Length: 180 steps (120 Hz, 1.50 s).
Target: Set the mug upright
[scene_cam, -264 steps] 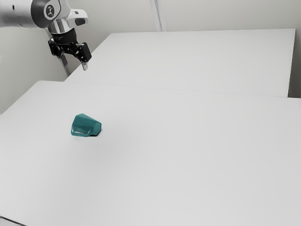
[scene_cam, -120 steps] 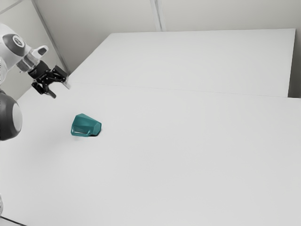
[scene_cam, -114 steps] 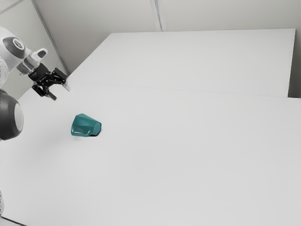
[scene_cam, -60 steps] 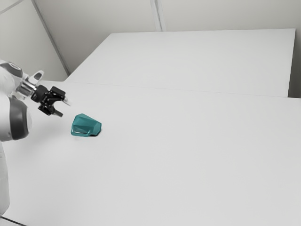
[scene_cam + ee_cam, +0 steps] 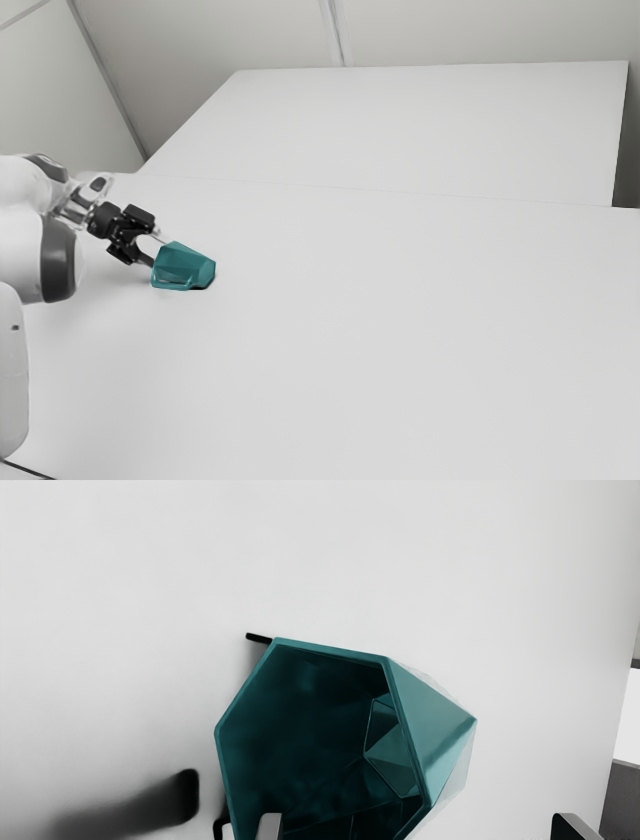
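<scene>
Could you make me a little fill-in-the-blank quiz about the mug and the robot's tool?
The mug is not upright but lies on its ____.
The tool is not shut but ____.
In the exterior view, the tool is not to the right of the mug but to its ____.

Missing words: side; open; left.

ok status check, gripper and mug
Mug on its side, mouth toward gripper. Gripper open, no grip on it. No obstacle seen.

The teal, faceted mug (image 5: 183, 267) lies on its side in the exterior view's left, mouth facing that way
</scene>
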### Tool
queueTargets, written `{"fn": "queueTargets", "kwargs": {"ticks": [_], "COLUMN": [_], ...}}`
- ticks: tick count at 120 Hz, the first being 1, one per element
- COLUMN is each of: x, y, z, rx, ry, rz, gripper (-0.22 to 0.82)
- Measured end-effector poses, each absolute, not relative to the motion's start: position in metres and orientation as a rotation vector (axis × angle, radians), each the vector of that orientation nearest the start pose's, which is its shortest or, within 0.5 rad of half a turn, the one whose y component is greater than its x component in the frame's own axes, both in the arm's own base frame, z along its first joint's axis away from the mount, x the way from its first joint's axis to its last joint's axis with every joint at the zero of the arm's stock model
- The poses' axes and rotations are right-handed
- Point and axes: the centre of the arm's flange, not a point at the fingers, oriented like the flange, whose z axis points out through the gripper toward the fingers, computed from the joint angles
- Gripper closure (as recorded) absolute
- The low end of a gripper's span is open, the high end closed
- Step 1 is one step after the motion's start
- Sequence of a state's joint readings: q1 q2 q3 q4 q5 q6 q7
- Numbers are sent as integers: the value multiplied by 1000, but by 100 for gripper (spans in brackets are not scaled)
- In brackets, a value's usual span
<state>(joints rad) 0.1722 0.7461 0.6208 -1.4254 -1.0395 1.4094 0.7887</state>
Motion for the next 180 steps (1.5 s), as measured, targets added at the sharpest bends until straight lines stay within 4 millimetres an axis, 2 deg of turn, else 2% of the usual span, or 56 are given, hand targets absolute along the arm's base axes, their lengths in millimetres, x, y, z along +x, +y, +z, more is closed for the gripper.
{"fn": "queueTargets", "kwargs": {"ticks": [22, 62, 76, 98, 123, 148, 164, 180], "x": [591, 594, 596, 598, 601, 603, 606, 610], "y": [319, 307, 304, 302, 299, 298, 293, 283], "z": [293, 288, 287, 289, 302, 312, 328, 357], "rx": [2277, 2265, 2264, 2261, 2253, 2243, 2243, 2247], "ry": [157, 110, 98, 83, 64, 56, 37, 3], "rz": [46, 49, 49, 61, 100, 130, 155, 188], "gripper": [6, 27, 35, 55, 70, 76, 77, 77]}}
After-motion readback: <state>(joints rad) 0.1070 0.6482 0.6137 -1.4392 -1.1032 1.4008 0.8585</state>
